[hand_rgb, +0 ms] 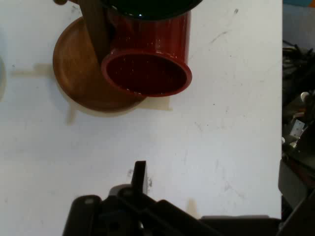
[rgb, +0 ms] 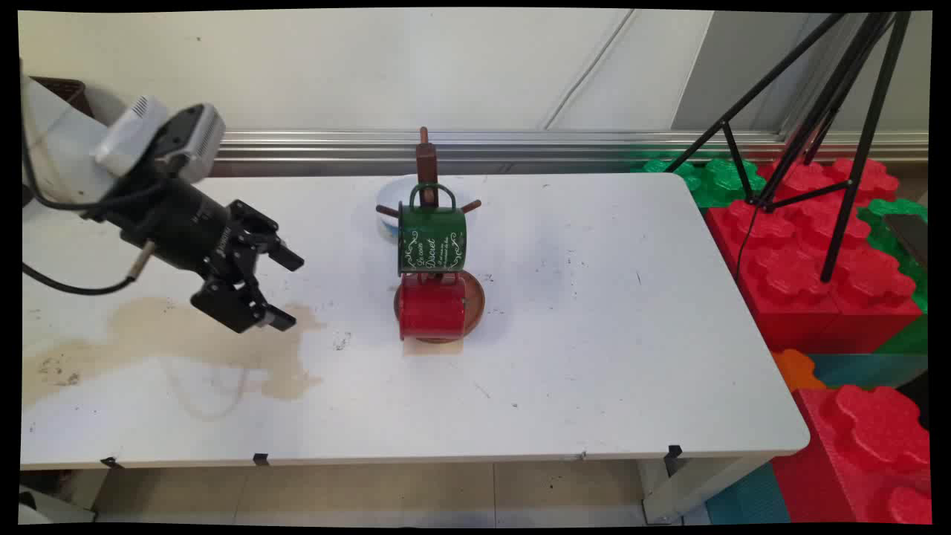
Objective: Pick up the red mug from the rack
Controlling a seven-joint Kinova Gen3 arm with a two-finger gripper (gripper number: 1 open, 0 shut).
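Black gripper (rgb: 286,290) with jaws apart above stained white table (rgb: 594,357), well left of mug tree (rgb: 428,223), green mug (rgb: 432,238), red mug (rgb: 432,308)

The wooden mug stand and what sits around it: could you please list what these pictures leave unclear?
- White bowl, main view: mostly hidden behind the green enamel mug and the brown wooden mug stand; contents unseen.
- Red enamel mug, hand view: upper body hidden behind the green mug; its handle is hidden in both views.
- Black two-finger gripper, hand view: one finger shows only partly.
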